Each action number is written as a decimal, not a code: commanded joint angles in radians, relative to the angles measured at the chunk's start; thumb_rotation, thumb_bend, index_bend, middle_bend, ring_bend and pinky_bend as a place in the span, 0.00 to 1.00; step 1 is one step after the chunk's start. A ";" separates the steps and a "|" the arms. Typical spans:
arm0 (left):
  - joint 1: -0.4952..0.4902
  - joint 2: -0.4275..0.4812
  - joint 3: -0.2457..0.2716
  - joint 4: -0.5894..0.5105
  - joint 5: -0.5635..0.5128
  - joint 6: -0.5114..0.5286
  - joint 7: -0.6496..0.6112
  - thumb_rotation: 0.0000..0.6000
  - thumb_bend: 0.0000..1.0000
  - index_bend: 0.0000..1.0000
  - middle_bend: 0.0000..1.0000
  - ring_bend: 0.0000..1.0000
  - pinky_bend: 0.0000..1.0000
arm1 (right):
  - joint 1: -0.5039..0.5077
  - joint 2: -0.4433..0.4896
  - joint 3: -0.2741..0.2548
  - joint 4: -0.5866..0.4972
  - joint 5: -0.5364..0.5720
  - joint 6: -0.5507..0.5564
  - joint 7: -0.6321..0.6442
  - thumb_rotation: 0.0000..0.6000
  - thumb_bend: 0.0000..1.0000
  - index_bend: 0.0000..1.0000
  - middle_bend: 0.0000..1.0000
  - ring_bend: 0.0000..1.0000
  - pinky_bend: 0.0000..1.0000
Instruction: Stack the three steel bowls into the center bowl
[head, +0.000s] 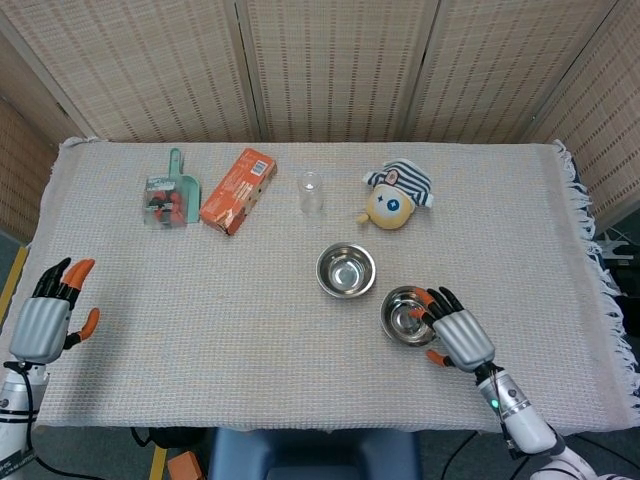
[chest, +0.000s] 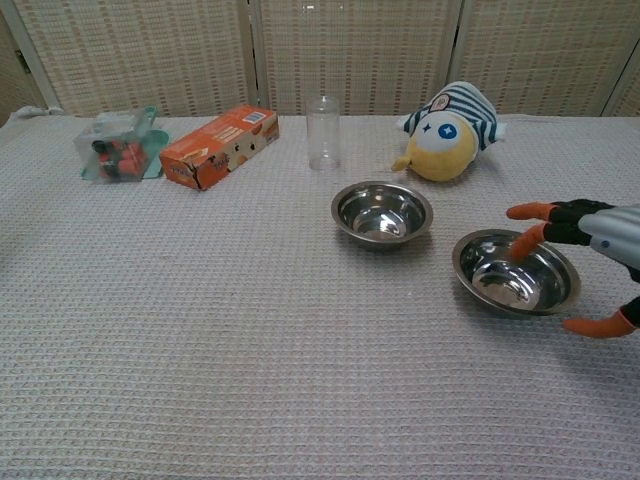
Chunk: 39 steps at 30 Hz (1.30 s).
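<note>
Our right hand (head: 461, 338) nearest right steel bowl (head: 404, 318), fingers (chest: 528, 240) spread over its rim, gripping nothing; center bowl (head: 346, 270) up-left.

Cloth-covered worktop (head: 150, 330) carrying two steel bowls (head: 346, 270) (head: 408, 314), clear cup (head: 311, 192), orange carton (head: 238, 190), striped-cap plush toy (head: 396, 197), green scoop (head: 170, 192), and clear box holding small items.
</note>
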 joint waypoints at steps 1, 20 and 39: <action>0.007 0.008 -0.009 -0.006 0.000 -0.004 -0.008 1.00 0.44 0.00 0.08 0.00 0.10 | 0.032 -0.059 -0.004 0.057 0.024 -0.032 -0.031 1.00 0.12 0.34 0.00 0.00 0.00; 0.021 0.034 -0.038 -0.028 0.023 -0.060 -0.014 1.00 0.45 0.00 0.08 0.00 0.10 | 0.065 -0.086 0.060 0.077 -0.043 0.175 -0.014 1.00 0.46 0.77 0.07 0.00 0.00; 0.035 0.101 -0.051 -0.094 0.013 -0.126 -0.043 1.00 0.45 0.00 0.04 0.00 0.10 | 0.329 -0.281 0.194 0.261 0.201 -0.130 -0.167 1.00 0.46 0.42 0.07 0.00 0.00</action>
